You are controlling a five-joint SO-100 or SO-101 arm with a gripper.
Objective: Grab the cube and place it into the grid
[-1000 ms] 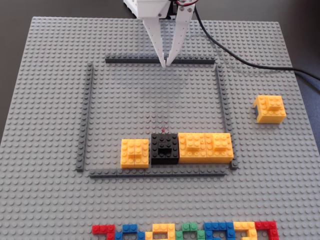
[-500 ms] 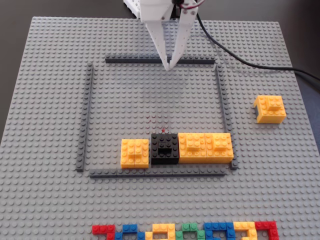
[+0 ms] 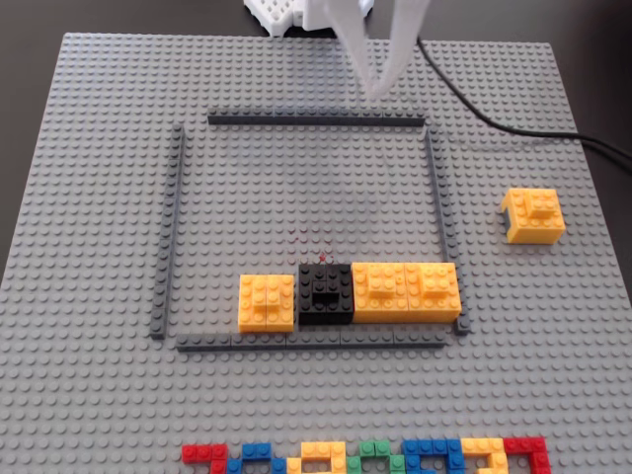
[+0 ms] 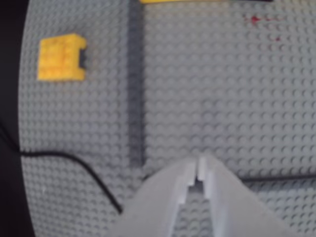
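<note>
- Yellow-orange and all alone, the cube (image 3: pixel 534 215) sits on the grey studded baseplate (image 3: pixel 89 197), outside the grid (image 3: pixel 316 120) and to the right of its right-hand strip in the fixed view.
- The wrist view finds the same cube (image 4: pixel 61 58) up in the top left, left of a dark strip (image 4: pixel 137 89) that runs down the picture.
- The claw (image 4: pixel 199 172) pokes in from the bottom edge of the wrist view, pale and translucent, its two tips pressed together with nothing between them.
- In the fixed view the claw (image 3: pixel 373 95) hangs at the top, over the far strip of the grid, well apart from the cube.
- Inside the grid, along the near strip, a row stands: a square yellow block (image 3: pixel 267 301), touching nothing on its left, then a black block (image 3: pixel 326 293), then a wide yellow block (image 3: pixel 406 290) right against it.
- A black cable (image 3: pixel 513 118) trails off the baseplate to the right across the dark worktop (image 3: pixel 592 59).
- Along the bottom edge of the fixed view runs a line of red, blue, yellow and green bricks (image 3: pixel 365 456).
- A few small red specks (image 4: pixel 254 19) dot the baseplate in the wrist view.
</note>
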